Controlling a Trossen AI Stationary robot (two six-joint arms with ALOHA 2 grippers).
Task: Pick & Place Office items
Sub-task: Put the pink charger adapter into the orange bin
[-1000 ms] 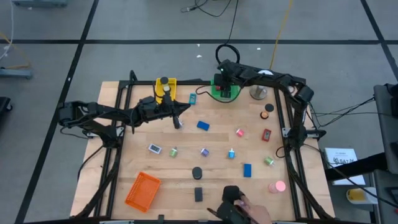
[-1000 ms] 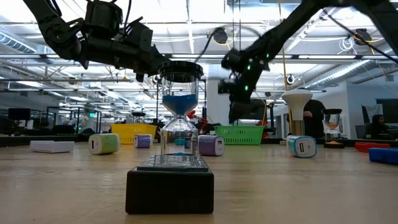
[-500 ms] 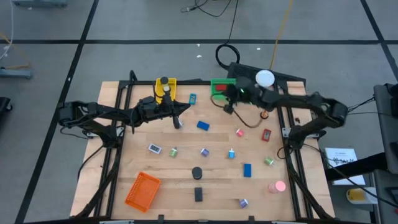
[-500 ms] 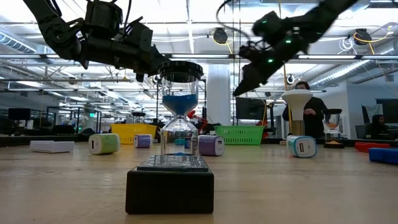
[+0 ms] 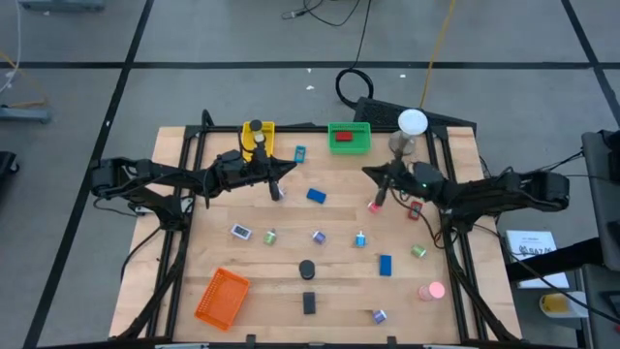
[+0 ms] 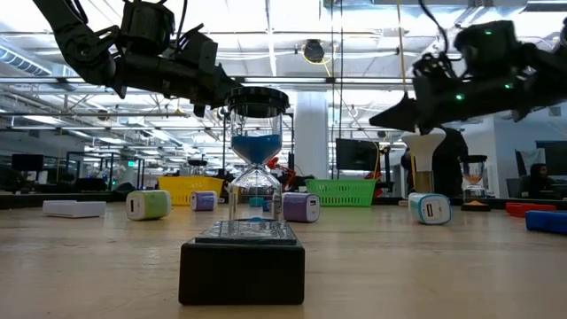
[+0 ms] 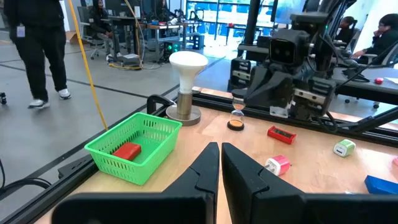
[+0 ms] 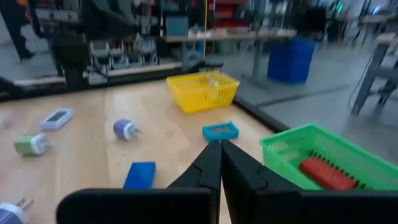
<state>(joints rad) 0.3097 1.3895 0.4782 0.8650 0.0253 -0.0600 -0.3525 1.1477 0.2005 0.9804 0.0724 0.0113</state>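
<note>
Overhead: slatted green plastic basket (image 5: 349, 138) holds rectangular red block (image 5: 341, 137).

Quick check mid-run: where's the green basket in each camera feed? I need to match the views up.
High view: green basket at the table's far edge, centre-right, a red piece inside.
Low view: green basket far back, right of the hourglass.
Left wrist view: green basket left of centre, red piece inside.
Right wrist view: green basket at the right edge.
Shared landmark: the white ball on its stand beside the basket.
</note>
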